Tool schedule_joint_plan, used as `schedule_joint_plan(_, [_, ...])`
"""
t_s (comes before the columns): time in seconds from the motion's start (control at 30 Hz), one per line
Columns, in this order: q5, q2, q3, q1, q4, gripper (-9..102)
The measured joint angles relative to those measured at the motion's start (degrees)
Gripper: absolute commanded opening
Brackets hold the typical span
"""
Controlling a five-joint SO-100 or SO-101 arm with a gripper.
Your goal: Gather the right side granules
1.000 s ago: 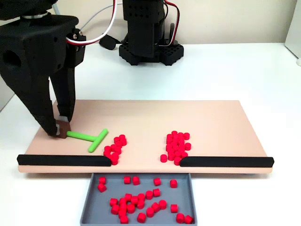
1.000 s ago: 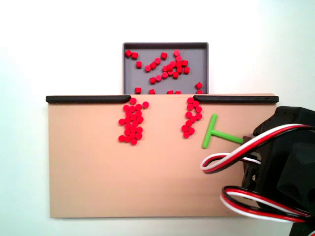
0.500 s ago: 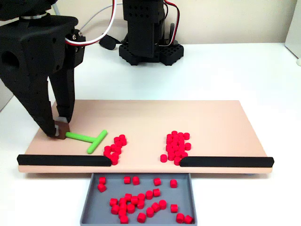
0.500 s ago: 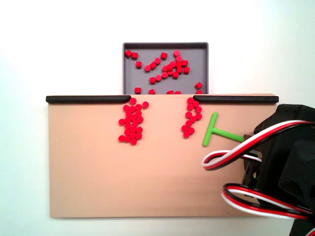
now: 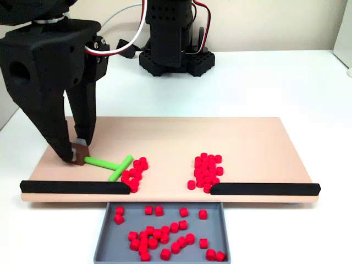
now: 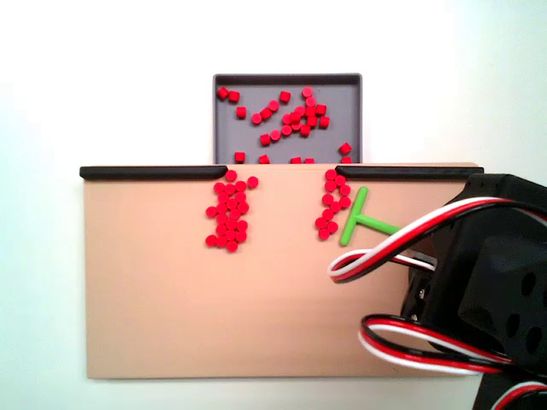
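The right side granules [image 5: 133, 172] are a thin, loose line of red pellets on the tan board [image 5: 253, 142], ending at the gap between the black rails. They sit left of centre in the low fixed view and right of centre in the fixed view from above [image 6: 332, 203]. My gripper [image 5: 77, 156] is shut on the handle end of a green T-shaped tool [image 5: 104, 164]. The tool's crossbar [image 6: 352, 217] lies right beside the pellet line, touching or nearly so. The arm body [image 6: 487, 290] hides the fingers from above.
A denser clump of red pellets [image 5: 206, 169] lies on the board's other side. Two black rails [image 5: 74, 187] [image 5: 264, 188] edge the board. A grey tray [image 5: 103, 242] holding scattered red pellets sits below the gap. The arm's base [image 5: 173, 58] stands behind the board.
My gripper has slid the green tool along the board toward the thin pellet line. The crossbar is now up against the line. The pellets have not visibly moved.
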Motion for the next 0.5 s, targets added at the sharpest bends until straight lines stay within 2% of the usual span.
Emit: schedule_joint_plan(0.5, [1.14,0.0,0.0,-1.32,-0.18,0])
